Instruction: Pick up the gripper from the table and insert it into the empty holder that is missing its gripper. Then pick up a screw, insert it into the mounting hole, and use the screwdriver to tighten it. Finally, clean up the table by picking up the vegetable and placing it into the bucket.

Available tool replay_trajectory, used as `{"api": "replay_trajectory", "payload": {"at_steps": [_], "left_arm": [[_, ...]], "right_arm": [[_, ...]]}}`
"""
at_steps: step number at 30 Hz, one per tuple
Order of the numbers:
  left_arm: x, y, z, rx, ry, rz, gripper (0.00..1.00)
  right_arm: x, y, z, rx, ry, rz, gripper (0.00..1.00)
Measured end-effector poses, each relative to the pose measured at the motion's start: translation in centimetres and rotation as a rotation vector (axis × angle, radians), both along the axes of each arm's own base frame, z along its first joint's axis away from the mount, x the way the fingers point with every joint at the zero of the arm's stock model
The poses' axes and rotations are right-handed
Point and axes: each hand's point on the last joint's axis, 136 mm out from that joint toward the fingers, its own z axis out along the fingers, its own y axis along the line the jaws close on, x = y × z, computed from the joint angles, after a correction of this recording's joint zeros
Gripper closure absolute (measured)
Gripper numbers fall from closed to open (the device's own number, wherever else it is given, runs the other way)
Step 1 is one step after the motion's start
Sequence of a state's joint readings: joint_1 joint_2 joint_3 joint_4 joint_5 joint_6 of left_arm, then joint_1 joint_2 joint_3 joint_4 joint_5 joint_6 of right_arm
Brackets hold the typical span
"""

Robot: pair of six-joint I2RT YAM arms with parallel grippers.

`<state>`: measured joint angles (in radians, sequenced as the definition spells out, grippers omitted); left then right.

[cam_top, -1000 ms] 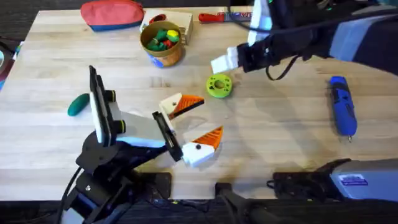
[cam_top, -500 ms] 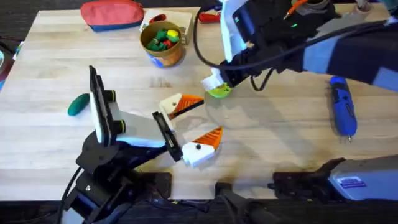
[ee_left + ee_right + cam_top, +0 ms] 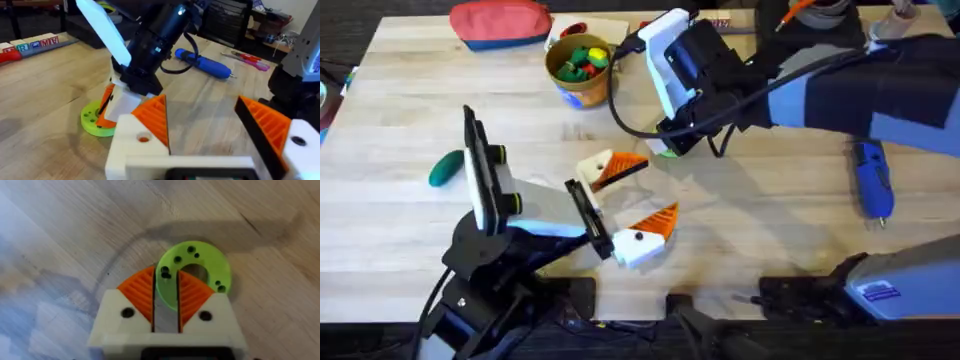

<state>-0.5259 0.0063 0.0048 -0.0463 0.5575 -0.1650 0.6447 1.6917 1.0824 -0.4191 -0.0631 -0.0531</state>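
Note:
My right gripper [image 3: 667, 146] [image 3: 166, 291] is down on a lime-green disc [image 3: 672, 151] [image 3: 212, 265] at mid table, its orange pads slightly apart around a screw in the disc. The disc has other small dark spots; I cannot tell whether they are screws or holes. My left gripper [image 3: 652, 188] [image 3: 200, 107] rests open just nearer than the disc, nothing between its orange-tipped white fingers. The blue screwdriver [image 3: 872, 180] [image 3: 202, 62] lies at the right. At the left lies the dark green vegetable [image 3: 445, 168]. The yellow bucket [image 3: 580, 68] stands at the back. The gripper piece is already in its holder on my left arm.
A red pouch [image 3: 500, 22] lies at the back left, with a pale box [image 3: 615, 35] behind the bucket. A slim red-handled tool [image 3: 245, 57] lies past the screwdriver. The right arm [image 3: 820, 90] spans the table's back right.
The right arm swung left and down from the back of the table onto the lime-green disc, and its fingers now stand slightly apart around a screw in it. The left arm has not moved.

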Motion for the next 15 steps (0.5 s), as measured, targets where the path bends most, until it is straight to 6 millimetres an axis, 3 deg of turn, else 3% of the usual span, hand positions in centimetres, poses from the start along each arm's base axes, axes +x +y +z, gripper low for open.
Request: {"api": "replay_trajectory", "payload": {"at_steps": [11, 15], "left_arm": [[0.0, 0.0, 0.0, 0.0, 0.0, 0.0, 0.143], [0.0, 0.0, 0.0, 0.0, 0.0, 0.0, 0.143]], "right_arm": [[0.46, 0.14, -0.84, -0.009, -0.004, -0.004, 0.797], [0.81, 0.35, -0.65, 0.0, -0.02, -0.005, 0.944]]}}
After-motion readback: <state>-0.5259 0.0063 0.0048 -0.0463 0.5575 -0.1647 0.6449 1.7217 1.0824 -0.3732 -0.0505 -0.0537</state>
